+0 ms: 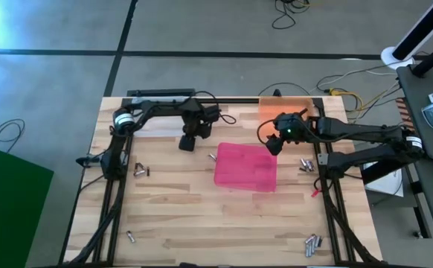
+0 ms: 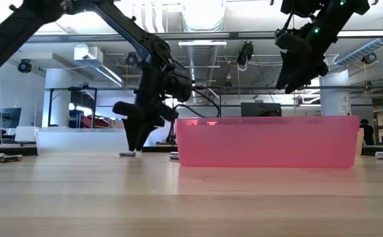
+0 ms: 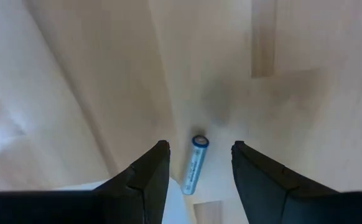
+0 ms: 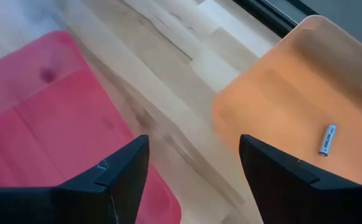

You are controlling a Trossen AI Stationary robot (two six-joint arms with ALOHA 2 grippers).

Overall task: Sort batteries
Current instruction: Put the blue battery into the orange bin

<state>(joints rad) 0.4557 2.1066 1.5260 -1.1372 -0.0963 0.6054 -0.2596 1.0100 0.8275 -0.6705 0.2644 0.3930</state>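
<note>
Bench [image 1: 201, 216]: light wood planks; I see both arms working over its far half.
Left claw [image 1: 187, 143]: low over the bench, left of the pink tray; tips almost on the wood in the low view [image 2: 133, 146]. Fingers [image 3: 150, 177] apart, straddling one battery without touching it.
Battery at left claw [image 3: 194, 165]: silvery-blue cylinder lying flat on the wood, between the two fingers.
Right claw [image 1: 273, 144]: raised above the far right corner of the pink tray, near the orange tray. Fingers [image 4: 122, 171] spread wide, holding nothing.
Pink tray [image 1: 245, 167]: centre of the bench; I see nothing inside it.
Orange tray [image 1: 285, 106]: far edge, behind the right claw; one battery [image 4: 327, 139] lies flat in it.
Loose batteries: three by the left arm's base [image 1: 140, 170], one just left of the pink tray [image 1: 212, 157], a group right of it [image 1: 305, 164], one at the near left [image 1: 130, 237], a cluster at the near right [image 1: 312, 243].
</note>
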